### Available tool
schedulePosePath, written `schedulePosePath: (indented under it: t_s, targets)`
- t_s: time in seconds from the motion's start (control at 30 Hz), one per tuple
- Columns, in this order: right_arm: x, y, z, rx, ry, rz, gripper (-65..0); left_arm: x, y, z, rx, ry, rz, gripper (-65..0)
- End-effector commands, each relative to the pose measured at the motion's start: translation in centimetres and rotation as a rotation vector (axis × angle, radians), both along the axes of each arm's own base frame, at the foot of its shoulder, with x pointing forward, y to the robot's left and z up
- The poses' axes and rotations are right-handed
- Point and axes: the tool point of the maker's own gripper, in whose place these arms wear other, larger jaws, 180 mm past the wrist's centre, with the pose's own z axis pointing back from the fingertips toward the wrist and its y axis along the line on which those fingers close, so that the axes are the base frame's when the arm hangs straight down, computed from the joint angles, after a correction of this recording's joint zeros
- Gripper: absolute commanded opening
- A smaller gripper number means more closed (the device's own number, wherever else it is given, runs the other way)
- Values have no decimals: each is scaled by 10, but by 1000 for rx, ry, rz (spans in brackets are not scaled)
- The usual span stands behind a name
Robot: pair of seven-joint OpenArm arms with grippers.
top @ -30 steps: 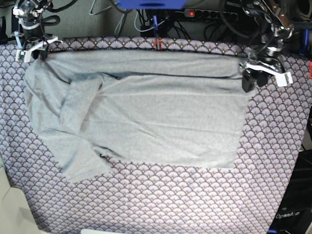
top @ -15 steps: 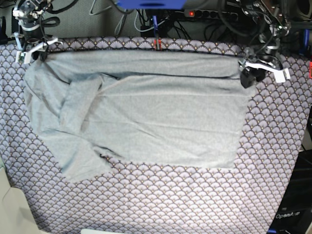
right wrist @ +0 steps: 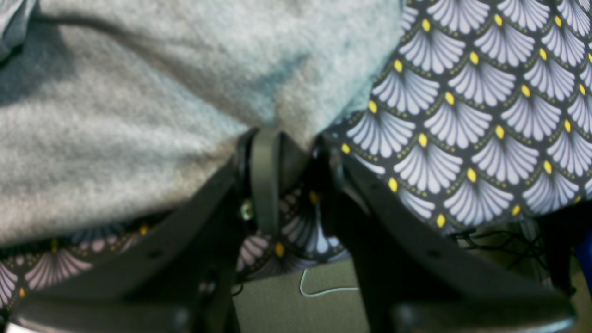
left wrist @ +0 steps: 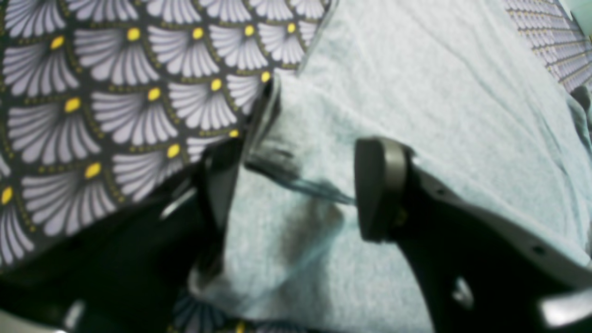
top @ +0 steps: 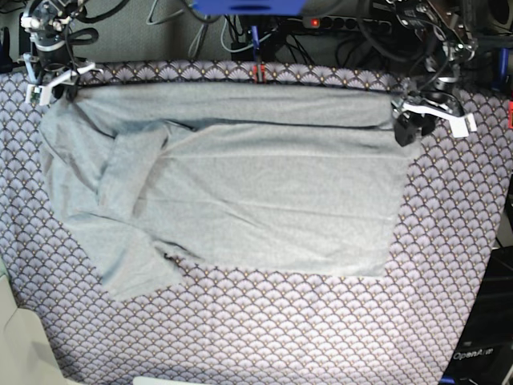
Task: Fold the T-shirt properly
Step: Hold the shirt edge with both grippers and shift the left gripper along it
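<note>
Right tool [top: 50,80], at the far left corner, is clenched on the T-shirt [top: 240,192] edge. Shirt lies flat on the patterned worktop [top: 264,329], far strip folded over. Left tool [top: 417,120], at the far right corner, stands released, the shirt's edge between its open jaws. Judgement: lengthwise fold laid; next, right tool lets go and both take fresh grips.

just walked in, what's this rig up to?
Two arms are folding a grey T-shirt spread on a scallop-patterned cloth. The far edge is already folded over into a band. The right tool sits at the shirt's far corner with fabric pinched between its jaws. The left tool sits at the opposite far corner with its jaws apart, the shirt's edge lying between them, not clamped.
</note>
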Motion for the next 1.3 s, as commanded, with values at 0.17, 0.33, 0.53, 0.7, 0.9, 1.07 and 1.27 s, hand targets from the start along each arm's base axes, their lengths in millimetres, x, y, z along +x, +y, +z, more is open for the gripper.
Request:
schedulePosePath:
  t_s: [0.17,0.33,0.53,0.7,0.9,1.07,1.27]
  targets:
    - [-26,-4,-20,-22,173,-6,-498,8,16,25,61,-68,-4,-275]
    - [-21,2,-21,-17,171,16,-498,8,19,41,108,-95,-15,-275]
    - [-21,2,-21,-16,172,17,-498,15,15,40,96,-103,-18,-275]
    - [-21,2,-21,-16,172,17,-498,19,12,25,98,-55,-27,-275]
    - [-24,5,-27,2,179,15,-498,19,11,19,85,-42,-26,-276]
    - [-27,9,-34,21,189,12,-498,19,11,19,85,-42,-26,-323]
    - [-26,9,-34,21,188,12,-498,20,10,18,84,-42,-29,-565]
